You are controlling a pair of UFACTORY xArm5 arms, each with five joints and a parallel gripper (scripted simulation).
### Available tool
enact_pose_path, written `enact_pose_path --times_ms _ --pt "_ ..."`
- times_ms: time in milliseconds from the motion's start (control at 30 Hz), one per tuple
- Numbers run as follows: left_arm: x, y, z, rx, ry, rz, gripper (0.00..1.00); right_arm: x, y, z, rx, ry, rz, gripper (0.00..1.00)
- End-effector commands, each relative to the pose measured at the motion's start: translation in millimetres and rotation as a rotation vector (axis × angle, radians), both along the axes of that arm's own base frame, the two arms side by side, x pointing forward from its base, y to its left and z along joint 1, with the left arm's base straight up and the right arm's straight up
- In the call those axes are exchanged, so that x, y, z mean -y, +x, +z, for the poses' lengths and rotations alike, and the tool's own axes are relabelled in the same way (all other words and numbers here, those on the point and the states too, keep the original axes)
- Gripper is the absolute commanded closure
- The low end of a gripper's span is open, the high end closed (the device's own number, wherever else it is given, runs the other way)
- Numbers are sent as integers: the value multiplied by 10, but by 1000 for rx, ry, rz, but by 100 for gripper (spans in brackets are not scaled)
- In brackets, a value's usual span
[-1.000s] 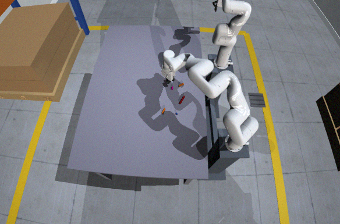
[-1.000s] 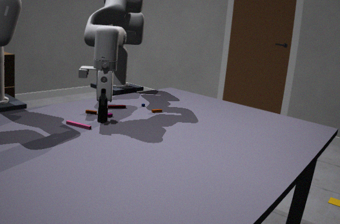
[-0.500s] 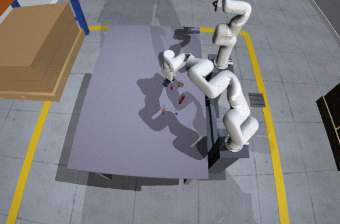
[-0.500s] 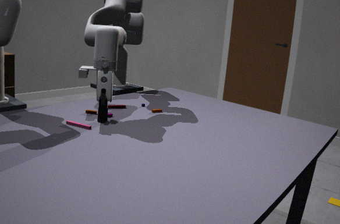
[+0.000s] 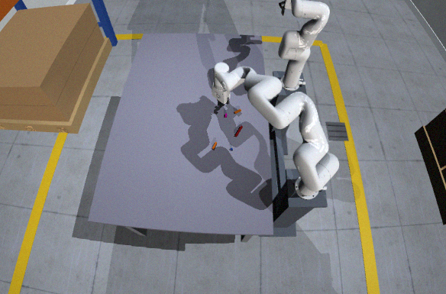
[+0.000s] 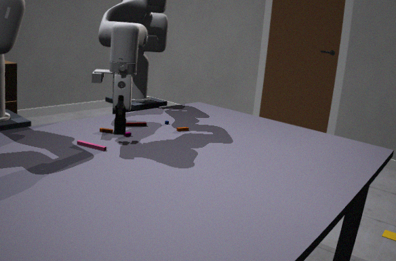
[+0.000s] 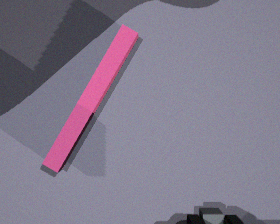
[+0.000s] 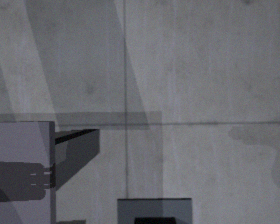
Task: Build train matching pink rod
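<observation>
My left gripper (image 5: 218, 108) (image 6: 119, 131) (image 7: 213, 219) is shut on the grey rod, whose light surface shows between the fingertips in the left wrist view, and hovers a little above the table. The pink rod (image 6: 91, 146) (image 7: 86, 100) lies flat nearby. The magenta rod (image 5: 225, 115) (image 6: 127, 134) lies close to the gripper, apart from one orange rod (image 5: 237, 111) (image 6: 106, 130). A red rod (image 5: 238, 131) (image 6: 136, 124), a blue rod (image 5: 231, 149) (image 6: 167, 122) and another orange rod (image 5: 214, 146) (image 6: 182, 129) lie apart. My right gripper (image 5: 282, 7) is open and empty.
The table (image 5: 153, 112) (image 6: 237, 194) carries the loose rods. The right arm is raised beyond the table's edge, away from the rods. The left arm reaches over the table and hides the pink rod in the top view. Cardboard boxes (image 5: 42, 55) stand beside the table.
</observation>
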State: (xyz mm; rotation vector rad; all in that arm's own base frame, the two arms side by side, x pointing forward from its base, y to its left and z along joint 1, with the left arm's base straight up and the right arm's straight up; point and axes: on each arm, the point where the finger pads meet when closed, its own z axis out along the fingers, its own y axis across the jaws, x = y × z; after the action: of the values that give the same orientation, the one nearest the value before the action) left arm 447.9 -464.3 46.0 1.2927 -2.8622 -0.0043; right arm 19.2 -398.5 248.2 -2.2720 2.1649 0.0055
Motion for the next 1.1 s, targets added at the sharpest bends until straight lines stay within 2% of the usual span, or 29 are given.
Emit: enact_pose_path --times_ms 0,133,267,700,767,833,900,933,1067 --pt "17 17 346 6 -7 0 94 11 1 18 0 -5 0 0" --pt "16 16 625 6 -7 0 94 11 1 18 0 -5 0 0" --pt "16 15 785 6 -7 0 94 11 1 18 0 -5 0 0" --pt "12 15 817 6 -7 3 94 11 1 18 0 -5 0 0" --pt "-51 4 822 6 -7 55 94 11 1 18 0 -5 0 0" --pt "-207 -30 830 6 -6 181 94 11 1 18 0 -5 0 0" --pt "-207 -30 830 6 -6 181 94 11 1 18 0 -5 0 0" --pt "-303 -56 832 6 -6 257 94 11 1 18 0 -5 0 0" --pt "-458 -103 832 6 -6 376 94 11 1 18 0 -5 0 0"
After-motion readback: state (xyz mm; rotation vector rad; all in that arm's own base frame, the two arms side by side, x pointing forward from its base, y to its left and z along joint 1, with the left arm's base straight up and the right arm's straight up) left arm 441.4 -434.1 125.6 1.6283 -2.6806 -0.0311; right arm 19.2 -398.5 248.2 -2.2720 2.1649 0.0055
